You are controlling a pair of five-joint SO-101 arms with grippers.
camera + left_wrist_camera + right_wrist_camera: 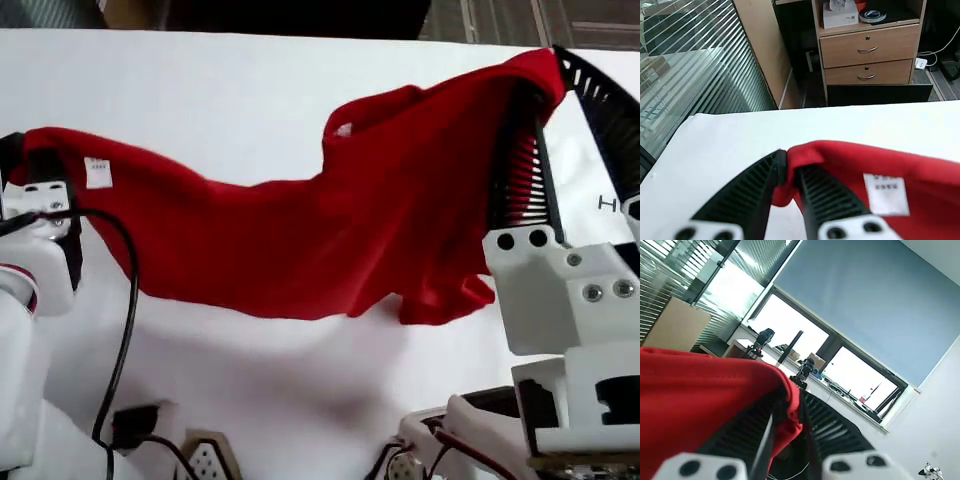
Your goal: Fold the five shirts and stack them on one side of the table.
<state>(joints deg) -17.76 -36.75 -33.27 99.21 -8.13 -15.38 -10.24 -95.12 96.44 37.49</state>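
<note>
Nearest the arm bases, a black cable (125, 300) loops over the front of the white surface (200, 90). A bare strip of surface lies there, shaded by the cloth above it.

Beyond that strip the red shirt (380, 220) is stretched sideways between the two arms, across most of the surface's width. Its middle sags, and a gathered fold hangs lowest toward the right arm. I cannot tell whether that fold touches the surface.

The left claw (788, 172) is pinched narrow on the shirt's left end. A fold of red cloth sits squeezed between its ribbed black fingers (825, 195), and a white label (885, 192) lies just beside them. The right claw (790, 412) is clamped the same way on the opposite corner, held up near the far right edge of the surface.

Behind the shirt the surface runs open and white to its far edge. Past that edge stand a wooden drawer cabinet (867, 50) and a glass wall with blinds (690, 60).
</note>
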